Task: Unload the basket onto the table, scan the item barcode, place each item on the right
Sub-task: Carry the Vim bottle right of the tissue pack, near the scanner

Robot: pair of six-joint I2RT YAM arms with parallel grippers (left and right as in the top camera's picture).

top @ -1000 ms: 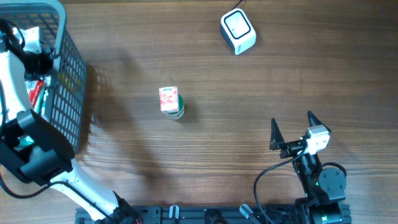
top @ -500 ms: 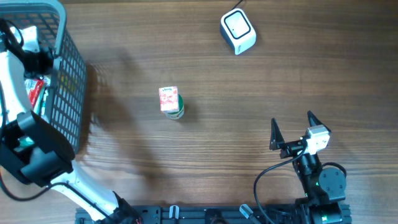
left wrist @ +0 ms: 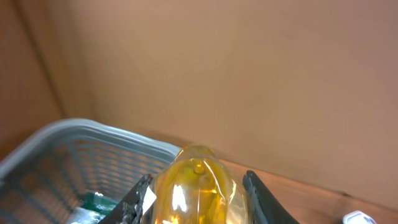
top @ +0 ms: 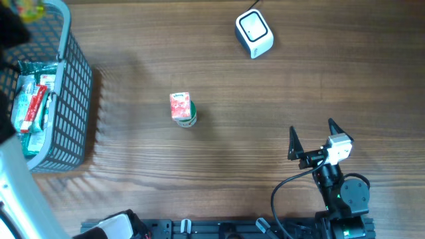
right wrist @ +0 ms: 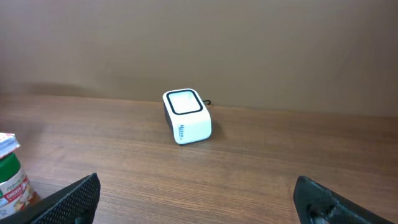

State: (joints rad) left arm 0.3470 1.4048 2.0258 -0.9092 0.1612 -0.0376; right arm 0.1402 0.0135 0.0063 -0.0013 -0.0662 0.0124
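Yellow glossy packet [left wrist: 196, 180] sits pinched between the 2 fingers of the left gripper [left wrist: 197, 202], raised above the grey basket [left wrist: 93, 127] at the tabletop's far left corner. The white scanner [top: 254, 33] stands near the far edge. The right gripper [top: 311, 127] hovers by the near right corner, jaws spread wide and empty.

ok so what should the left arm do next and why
Probably carry the yellow item over to the white barcode scanner. The left gripper grips the item, held above the basket, and the scanner stands well away from it with its window facing up.
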